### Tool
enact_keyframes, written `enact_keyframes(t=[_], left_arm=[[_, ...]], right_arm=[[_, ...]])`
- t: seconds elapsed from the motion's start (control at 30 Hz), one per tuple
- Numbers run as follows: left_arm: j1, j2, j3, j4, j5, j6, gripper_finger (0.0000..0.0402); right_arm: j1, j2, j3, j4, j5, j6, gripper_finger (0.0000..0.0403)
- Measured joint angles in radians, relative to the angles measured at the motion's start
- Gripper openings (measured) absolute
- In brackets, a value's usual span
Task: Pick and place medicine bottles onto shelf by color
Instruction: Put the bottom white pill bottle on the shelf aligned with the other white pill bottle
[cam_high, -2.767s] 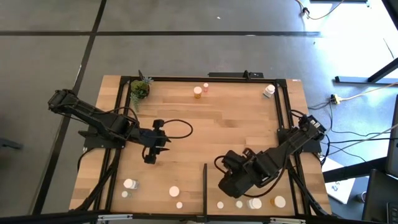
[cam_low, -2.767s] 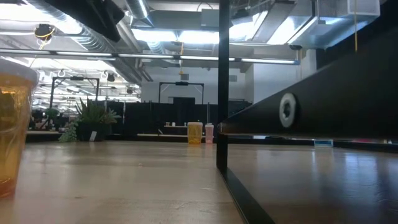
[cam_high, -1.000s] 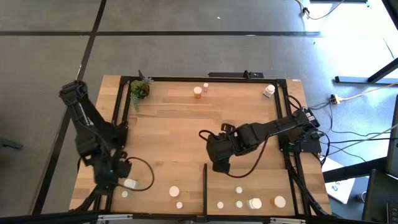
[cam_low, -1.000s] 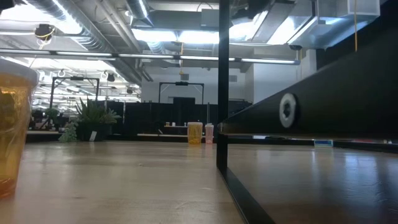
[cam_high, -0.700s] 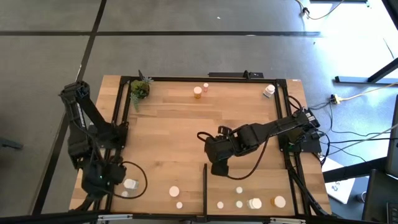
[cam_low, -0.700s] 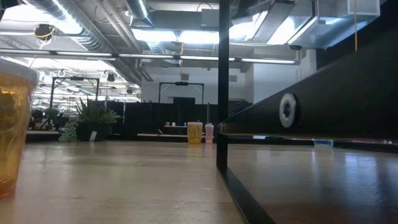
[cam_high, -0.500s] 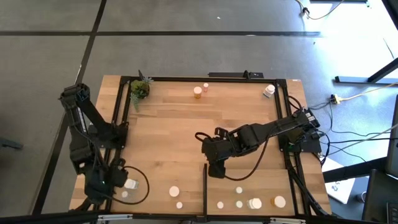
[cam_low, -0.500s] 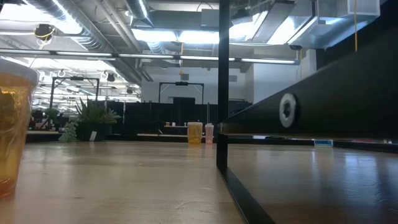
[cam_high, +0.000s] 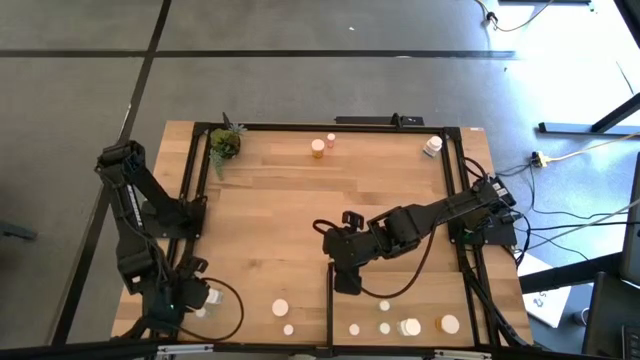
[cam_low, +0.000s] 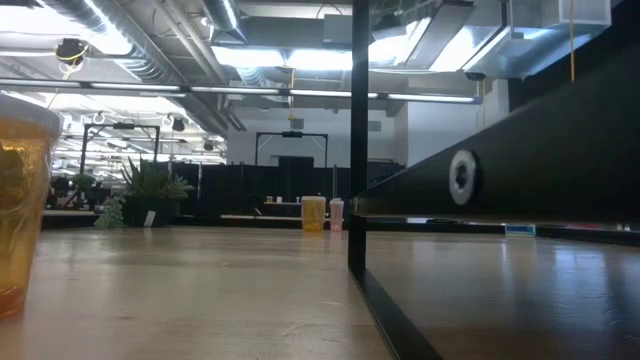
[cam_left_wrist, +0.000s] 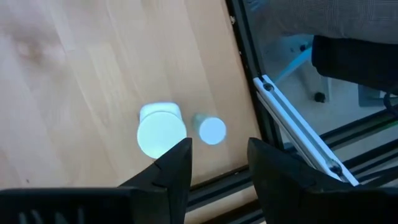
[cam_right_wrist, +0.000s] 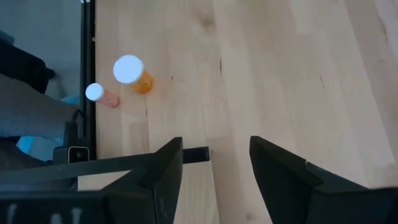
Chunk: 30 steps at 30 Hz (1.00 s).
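Note:
Two white-capped bottles (cam_left_wrist: 160, 132) (cam_left_wrist: 212, 130) stand by the table's near left corner. My left gripper (cam_left_wrist: 219, 167) hangs open above them, holding nothing; in the high view it (cam_high: 184, 296) is beside the larger one (cam_high: 209, 296). My right gripper (cam_high: 343, 278) is open and empty over mid-table, at the far end of the shelf's black strip (cam_high: 330, 305). The shelf (cam_high: 425, 295) bears several bottles (cam_high: 410, 326). Its wrist view shows an orange bottle (cam_right_wrist: 132, 73) and a small one (cam_right_wrist: 98, 94) at the near edge.
Two more white caps (cam_high: 280, 308) (cam_high: 288, 328) stand left of the strip. A white bottle (cam_high: 432, 146) lies at the far right corner and a potted plant (cam_high: 225, 143) at the far left. An amber bottle (cam_low: 20, 200) stands close to the low camera.
My left gripper has gone toward the table's near edge, over the two white-capped bottles at the near left corner, rolling a little. My right gripper has drifted away from the near edge, up to the black strip's far end, and tipped. Both stay open.

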Motion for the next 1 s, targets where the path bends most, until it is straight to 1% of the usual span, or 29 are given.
enact_keyframes(t=[0.23, 0.4, 0.57, 0.67, 0.8, 1.0], left_arm=[[0.0, 0.0, 0.0, -0.004, -0.006, 0.001, 0.0148], [0.0, 0.0, 0.0, -0.004, -0.018, 0.0, 0.0148], [0.0, 0.0, 0.0, -0.004, -0.018, -0.007, 0.0148], [0.0, 0.0, 0.0, -0.004, -0.018, -0.008, 0.0148], [0.0, 0.0, 0.0, -0.004, -0.018, -0.008, 0.0148], [0.0, 0.0, 0.0, -0.004, -0.018, -0.048, 0.0148]], right_arm=[[0.002, 0.0, 0.0, 0.0, -0.034, -0.004, 0.0188], [0.002, 0.0, 0.0, 0.0, -0.128, -0.072, 0.0188], [0.002, 0.0, 0.0, 0.0, -0.164, -0.085, 0.0188], [0.001, 0.0, 0.0, 0.007, -0.229, -0.155, 0.0188], [0.002, 0.0, 0.0, 0.074, -0.317, -0.266, 0.0188], [0.002, 0.0, 0.0, 0.158, -0.319, -0.381, 0.0188]])
